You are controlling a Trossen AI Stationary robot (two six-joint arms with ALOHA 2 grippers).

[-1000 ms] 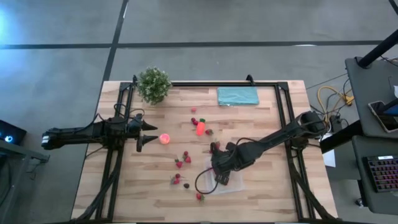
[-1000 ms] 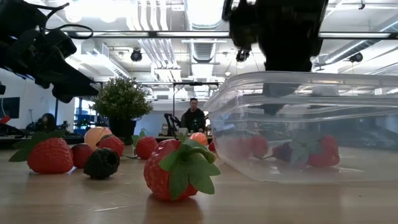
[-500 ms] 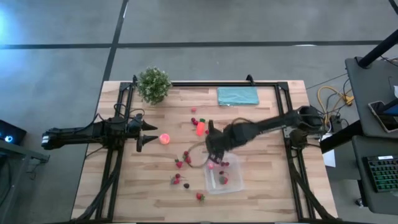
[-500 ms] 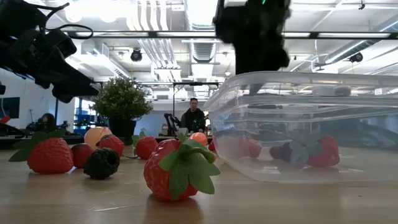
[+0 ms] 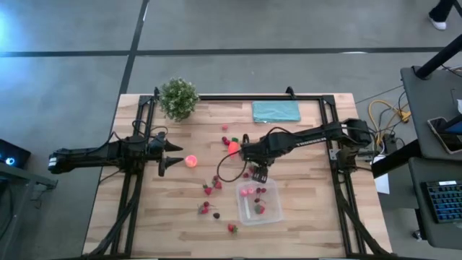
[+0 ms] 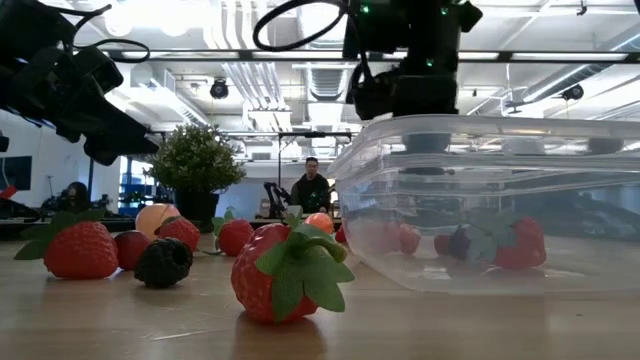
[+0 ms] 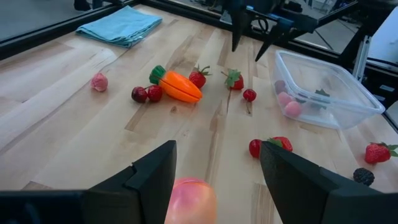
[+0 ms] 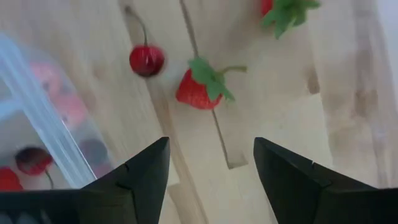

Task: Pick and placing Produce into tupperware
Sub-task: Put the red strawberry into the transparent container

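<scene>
The clear tupperware (image 5: 258,204) sits on the table's near right part and holds a few red, pink and dark produce pieces (image 7: 292,107). My right gripper (image 5: 258,173) hangs open, pointing down, just past the tub's far rim, with nothing between its fingers. Below it lie a strawberry (image 8: 198,91) and a cherry (image 8: 147,60). An orange carrot (image 5: 232,149) lies farther off, with more strawberries (image 5: 209,189) scattered to the left. My left gripper (image 5: 170,156) waits open at the table's left. The pink-orange ball (image 7: 189,198) rests on the table just before its fingers.
A potted green plant (image 5: 178,98) stands at the far left corner and a teal cloth (image 5: 276,111) lies at the far edge. Loose strawberries (image 6: 288,272) and a dark berry (image 6: 163,262) lie near the front edge. A person (image 6: 311,186) stands in the room behind.
My right gripper has swung from above the tupperware toward the table's far edge. It now hangs beyond the tub's far rim, over the loose strawberry and cherry. The tub, uncovered, shows its pieces inside.
</scene>
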